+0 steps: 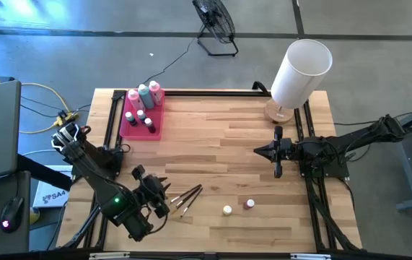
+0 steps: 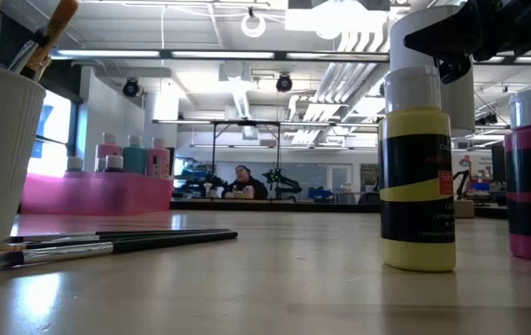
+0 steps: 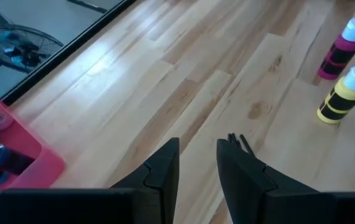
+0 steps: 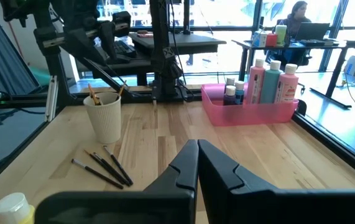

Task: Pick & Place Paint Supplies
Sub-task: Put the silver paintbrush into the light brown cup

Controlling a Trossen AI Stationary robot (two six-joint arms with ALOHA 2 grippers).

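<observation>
Flanking brushes (image 1: 186,198): tray (image 1: 130,128), lampshade (image 1: 301,71)

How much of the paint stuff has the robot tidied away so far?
Three squeeze bottles and a few small pots already stand in the pink tray. Nothing is visibly held: the left gripper hovers by the loose brushes, fingers apart, and the right gripper waits shut. Still out on the table: the brushes, a yellow pot and a pink pot.
</observation>
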